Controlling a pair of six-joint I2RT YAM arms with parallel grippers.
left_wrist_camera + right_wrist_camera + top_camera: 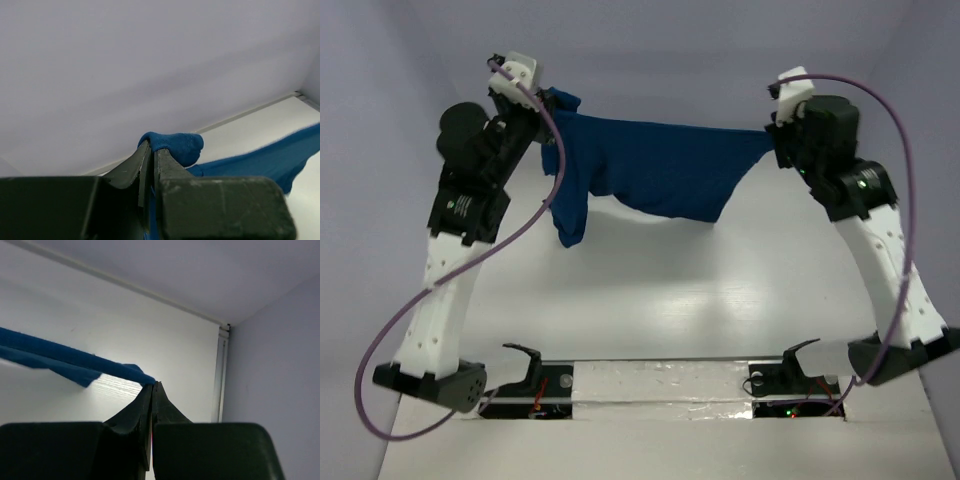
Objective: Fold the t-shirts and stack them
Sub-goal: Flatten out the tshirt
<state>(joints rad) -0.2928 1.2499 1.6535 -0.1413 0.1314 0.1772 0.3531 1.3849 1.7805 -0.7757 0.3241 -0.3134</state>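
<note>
Top external: I'm stretching the t-shirt [650,165] midair, left gripper [554,99] and right gripper [772,138] pinching it, probably laying flat next

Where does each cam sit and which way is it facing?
Top external: above and behind the bases, looking down at the white table and the dark navy-blue cloth t-shirt stretched between left arm and right arm.
Left wrist: on that wrist, facing the back wall along the shut left fingers.
Right wrist: likewise, facing the far right corner along the shut right fingers.
Shared: the t-shirt, in all three.
</note>
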